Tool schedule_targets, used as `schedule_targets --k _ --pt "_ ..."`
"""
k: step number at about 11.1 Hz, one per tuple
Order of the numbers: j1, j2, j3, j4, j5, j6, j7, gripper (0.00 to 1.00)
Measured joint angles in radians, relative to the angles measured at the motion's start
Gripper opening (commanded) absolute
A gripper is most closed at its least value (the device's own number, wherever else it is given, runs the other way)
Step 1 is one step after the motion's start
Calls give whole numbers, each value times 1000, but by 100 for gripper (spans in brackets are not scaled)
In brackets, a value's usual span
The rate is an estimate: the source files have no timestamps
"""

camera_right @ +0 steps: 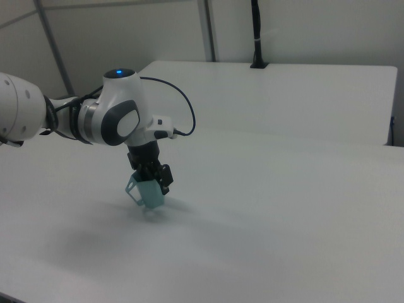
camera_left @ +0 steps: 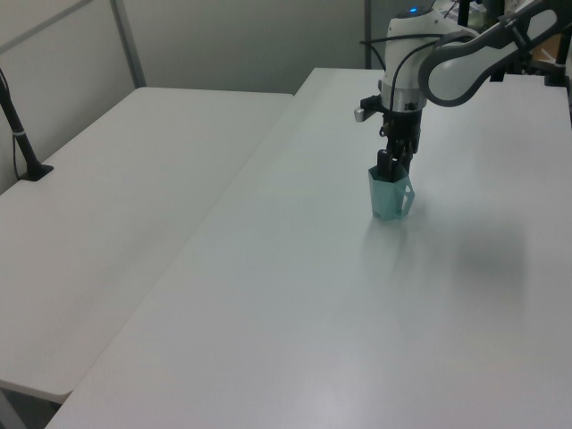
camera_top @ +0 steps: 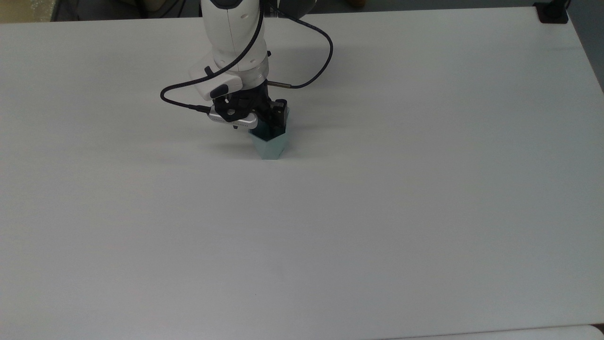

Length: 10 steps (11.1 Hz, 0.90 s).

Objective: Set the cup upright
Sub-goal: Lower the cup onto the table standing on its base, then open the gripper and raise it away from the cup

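Note:
The pale teal faceted cup (camera_top: pixel 270 147) stands nearly upright on the white table (camera_top: pixel 377 212), mouth up and narrow base down. My gripper (camera_top: pixel 273 125) comes down from above and is opening at the cup's rim wall, with one finger inside the mouth. The left view has the cup (camera_left: pixel 386 198) under the gripper (camera_left: pixel 386 170), its looped tab sticking out to the left view's right. Seen in the right view, the cup (camera_right: pixel 150 196) leans slightly under the gripper (camera_right: pixel 154 180). Whether its base touches the table I cannot tell.
A black cable (camera_top: pixel 325 52) loops out from the wrist. A black clamp (camera_top: pixel 551 13) sits at the table's far right corner in the top view. A second white table (camera_left: pixel 116 197) with a black post (camera_left: pixel 20 134) stands to the left view's left.

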Motion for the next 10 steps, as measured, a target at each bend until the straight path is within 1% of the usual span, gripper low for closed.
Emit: schedule_targets --k 3,7,8,10 --pt "-2 -13 0 43 0 -10 -13 100" --pt "-54 -81 -1 209 0 -174 -26 100" --pt "-69 -108 -2 243 -2 -234 -50 100" --pt "-105 -173 -4 276 -9 -352 -192 100"
